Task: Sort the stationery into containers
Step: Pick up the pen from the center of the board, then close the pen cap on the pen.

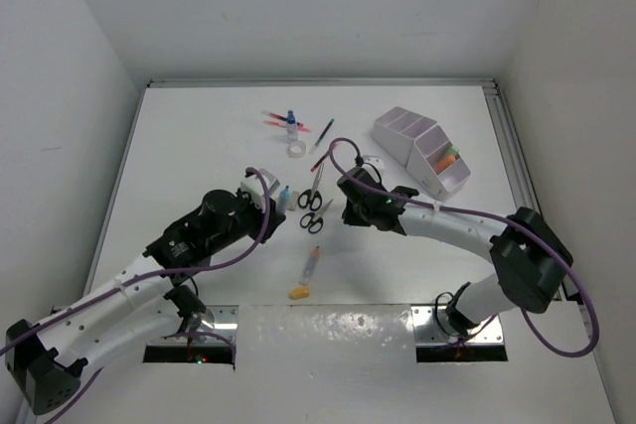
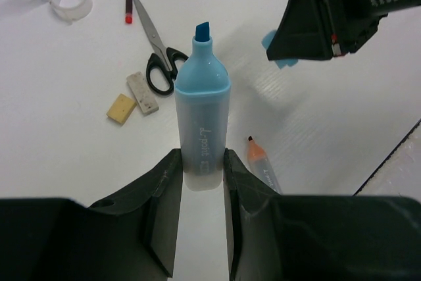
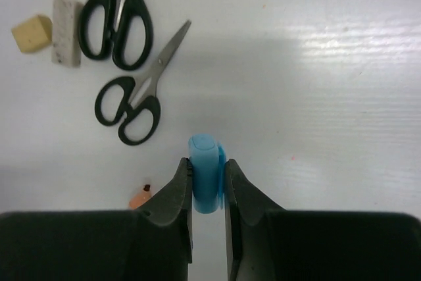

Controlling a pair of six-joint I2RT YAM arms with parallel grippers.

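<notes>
The organiser [image 1: 407,154] stands at the far right of the worktop [image 1: 199,146], a few pieces [image 1: 449,158] in one of its nearer compartments. At far centre lie the pens [image 1: 273,118] and the bottle [image 1: 291,126], the tape ring [image 1: 296,150] just in front. Nearer, two scissors [image 1: 315,186] lie one behind the other, two erasers [image 2: 142,92] beside the farther pair's handles. Left of them a highlighter [image 2: 202,116] sits in the left claw [image 2: 202,162]; right of them a cap [image 3: 206,176] sits in the right claw [image 3: 208,162]. A marker [image 1: 310,270] lies nearest the arms

The highlighter [image 2: 201,116] is pale blue, its cap [image 3: 205,176] blue, scissors [image 3: 141,90] black-handled.
</notes>
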